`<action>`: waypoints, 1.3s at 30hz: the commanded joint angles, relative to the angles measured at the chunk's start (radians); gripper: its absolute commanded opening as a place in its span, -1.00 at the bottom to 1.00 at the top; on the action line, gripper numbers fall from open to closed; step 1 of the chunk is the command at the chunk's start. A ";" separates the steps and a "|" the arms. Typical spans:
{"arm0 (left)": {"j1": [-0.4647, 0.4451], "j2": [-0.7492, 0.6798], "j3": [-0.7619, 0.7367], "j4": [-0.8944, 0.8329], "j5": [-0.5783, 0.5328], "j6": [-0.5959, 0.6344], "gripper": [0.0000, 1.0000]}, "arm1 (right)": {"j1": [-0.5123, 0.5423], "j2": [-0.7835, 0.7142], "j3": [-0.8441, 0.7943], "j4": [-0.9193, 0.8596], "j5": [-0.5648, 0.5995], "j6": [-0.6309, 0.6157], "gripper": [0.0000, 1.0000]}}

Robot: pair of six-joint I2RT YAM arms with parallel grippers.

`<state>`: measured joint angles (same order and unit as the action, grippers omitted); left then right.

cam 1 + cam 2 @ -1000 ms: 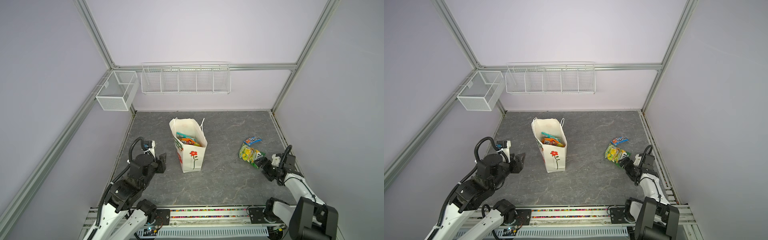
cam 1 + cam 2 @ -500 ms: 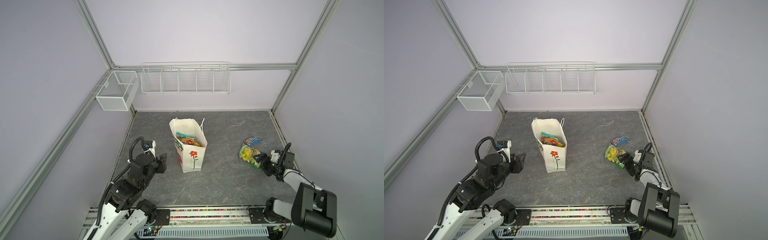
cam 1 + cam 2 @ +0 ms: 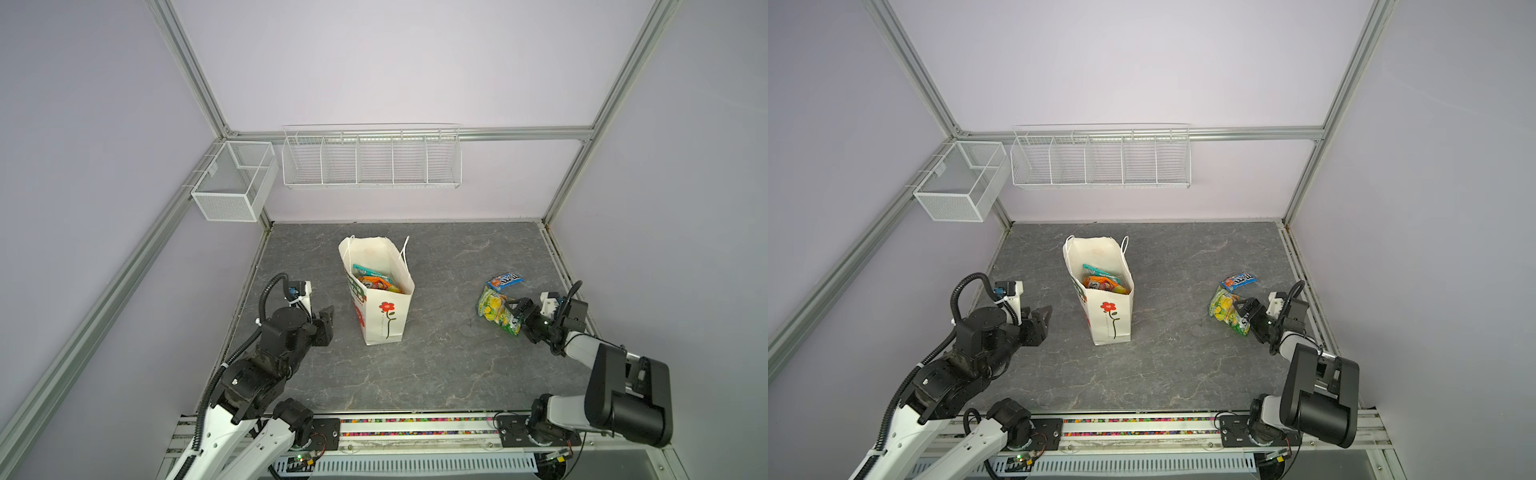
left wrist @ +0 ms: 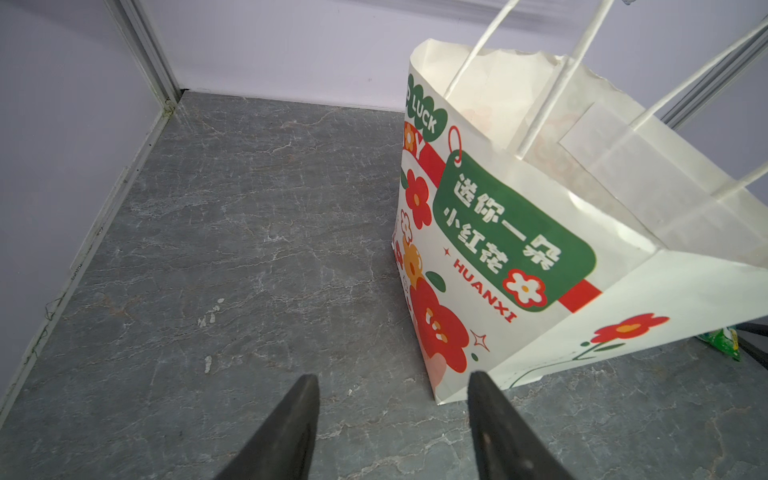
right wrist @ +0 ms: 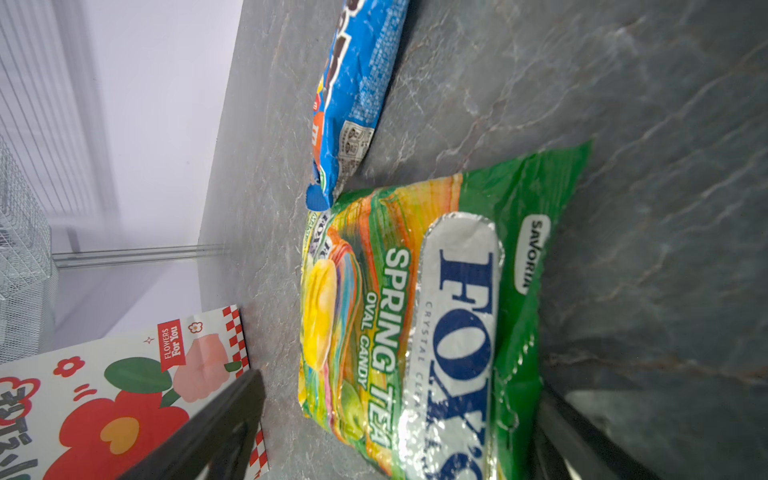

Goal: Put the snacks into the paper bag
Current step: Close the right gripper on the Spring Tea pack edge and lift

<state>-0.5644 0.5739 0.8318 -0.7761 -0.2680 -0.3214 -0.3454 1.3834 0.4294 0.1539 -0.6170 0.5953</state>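
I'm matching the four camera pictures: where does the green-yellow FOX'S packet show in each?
Top view: FOX'S packet, right of the paper bag, at the open right gripper.
Top view: FOX'S packet, same spot, beside the blue M&M's packet.
Left wrist: only the FOX'S packet's green corner, past the bag's base.
Right wrist: FOX'S packet fills the middle, between the open jaws.
Shared landmark: the paper bag.

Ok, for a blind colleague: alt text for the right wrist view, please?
A green-yellow FOX'S candy packet lies on the grey table between the right arm's open jaws. A blue M&M's packet lies beyond it, and the flowered paper bag stands nearby.
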 commanded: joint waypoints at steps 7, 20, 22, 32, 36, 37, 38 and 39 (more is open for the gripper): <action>0.004 -0.005 -0.010 -0.006 0.000 -0.003 0.15 | -0.004 0.107 -0.047 -0.082 0.055 0.030 0.62; 0.004 -0.006 -0.011 -0.006 -0.002 -0.004 0.15 | -0.004 0.081 -0.047 -0.098 0.047 0.028 -0.67; 0.004 -0.007 -0.011 -0.006 -0.002 -0.004 0.15 | -0.004 0.069 -0.049 -0.100 0.039 0.026 -0.87; 0.004 -0.019 -0.008 0.000 0.032 -0.006 0.15 | -0.004 -0.152 -0.032 -0.232 0.020 0.003 -0.88; 0.004 -0.042 -0.005 0.017 0.089 0.003 0.15 | 0.005 -0.320 0.020 -0.357 0.016 -0.030 -0.88; 0.004 -0.050 -0.006 0.022 0.113 0.009 0.15 | 0.010 -0.367 0.039 -0.397 0.024 -0.045 -0.88; 0.004 -0.059 -0.007 0.026 0.138 0.015 0.15 | 0.016 -0.413 0.061 -0.437 0.034 -0.059 -0.88; 0.004 -0.067 -0.008 0.029 0.157 0.021 0.15 | 0.020 -0.452 0.077 -0.469 0.040 -0.071 -0.88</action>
<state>-0.5644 0.5316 0.8318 -0.7635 -0.1833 -0.3172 -0.3378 1.0225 0.4465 -0.1894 -0.5861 0.5816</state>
